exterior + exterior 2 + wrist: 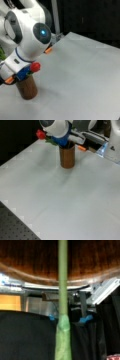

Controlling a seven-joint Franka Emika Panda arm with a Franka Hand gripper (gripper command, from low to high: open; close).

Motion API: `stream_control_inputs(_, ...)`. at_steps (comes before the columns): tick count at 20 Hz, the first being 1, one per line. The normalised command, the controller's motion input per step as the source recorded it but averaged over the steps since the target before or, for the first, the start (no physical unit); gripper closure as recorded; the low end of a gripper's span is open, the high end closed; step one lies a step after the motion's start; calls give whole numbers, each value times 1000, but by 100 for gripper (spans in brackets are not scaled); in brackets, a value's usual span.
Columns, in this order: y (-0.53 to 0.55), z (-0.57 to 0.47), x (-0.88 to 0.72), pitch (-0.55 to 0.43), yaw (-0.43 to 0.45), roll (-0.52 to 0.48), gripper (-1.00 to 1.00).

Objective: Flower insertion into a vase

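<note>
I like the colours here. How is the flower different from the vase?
The flower has a red head and a thin green stem; the vase is plain brown and thick. The flower lies tilted at the gripper; the vase stands upright on the table. Both sit together beneath the gripper.

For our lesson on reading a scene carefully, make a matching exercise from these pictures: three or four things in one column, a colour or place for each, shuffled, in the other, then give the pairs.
Things:
1. vase
2. flower head
3. flower stem
4. table

Descriptions:
A. red, beside the gripper, above the vase rim
B. pale grey, flat surface
C. brown wood-look cylinder, standing upright
D. green, running straight up the middle of the wrist view

Pairs: 1-C, 2-A, 3-D, 4-B
</note>
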Motion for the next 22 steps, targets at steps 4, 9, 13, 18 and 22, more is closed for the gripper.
stream_control_inputs(4, 98, -30, 211, 51, -131, -16, -100)
stream_control_inputs(9, 94, -20, 190, -909, -224, 140, -100)
stream_control_inputs(13, 67, -44, -245, -715, -161, 116, -100)
stream_control_inputs(18, 158, -95, -386, -554, -93, 35, -100)
stream_control_inputs(22, 264, -50, -276, -342, -75, -16, -100)
